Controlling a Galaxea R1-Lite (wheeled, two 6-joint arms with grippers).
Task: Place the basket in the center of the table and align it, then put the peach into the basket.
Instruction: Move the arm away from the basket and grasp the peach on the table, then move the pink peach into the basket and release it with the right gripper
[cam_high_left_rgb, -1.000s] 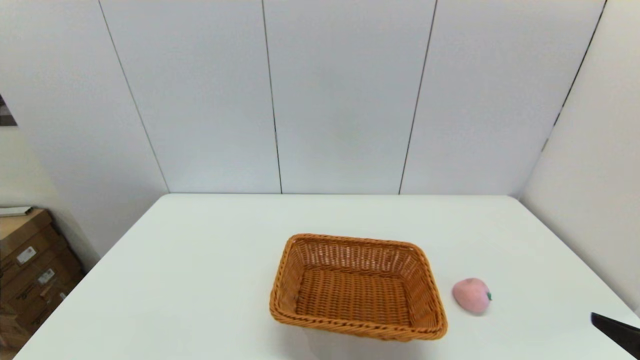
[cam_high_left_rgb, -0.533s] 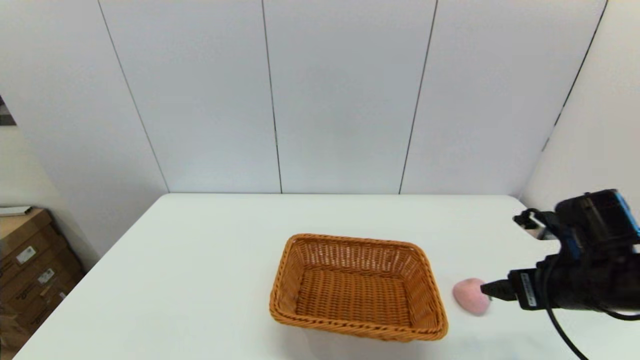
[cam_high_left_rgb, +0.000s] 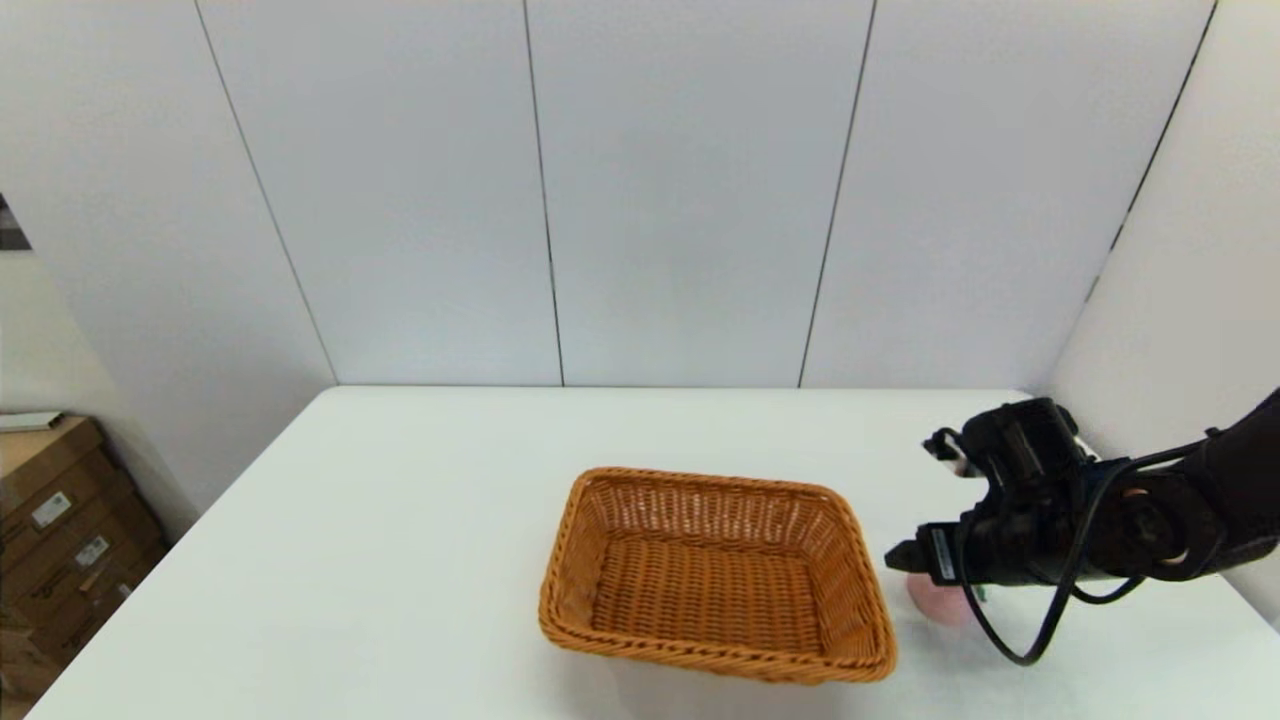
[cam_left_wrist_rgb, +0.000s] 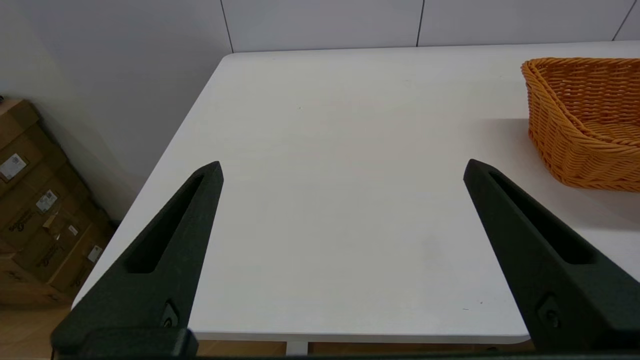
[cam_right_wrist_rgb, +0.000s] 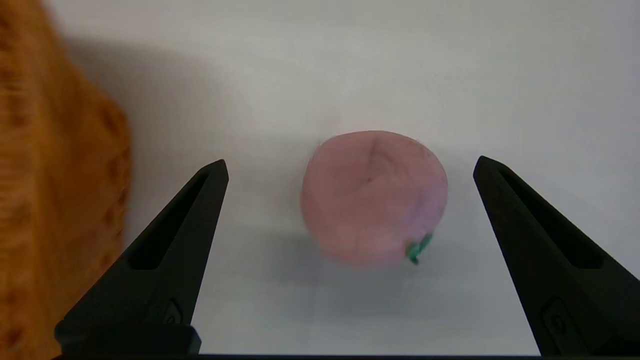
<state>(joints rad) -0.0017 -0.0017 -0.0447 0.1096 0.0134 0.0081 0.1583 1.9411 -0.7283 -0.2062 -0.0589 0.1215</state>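
Black fingers of the right gripper stand wide apart, one on each side of the peach, neither touching it in the right wrist view. Peach sits on the white table, pale pink, crease up, small green stem at its lower edge. Head view: right gripper comes in from the robot's right, low over the table, and covers the top part of the peach; more than half of it shows below the gripper body, so its height above the fruit is hard to judge there. A black cable loops under the wrist.

Orange-brown wicker basket is just beside the peach, on the robot's left of it, apart from it, nothing inside. It sits near the table's front-middle, slightly rotated, long side roughly across the view. Its blurred wall shows in the right wrist view close to one finger.

Left gripper is parked near the table's front left edge, jaws wide apart, holding nothing; basket's end shows beyond one finger. Cardboard boxes stand on the floor past the table's left side. White panel wall behind the table.
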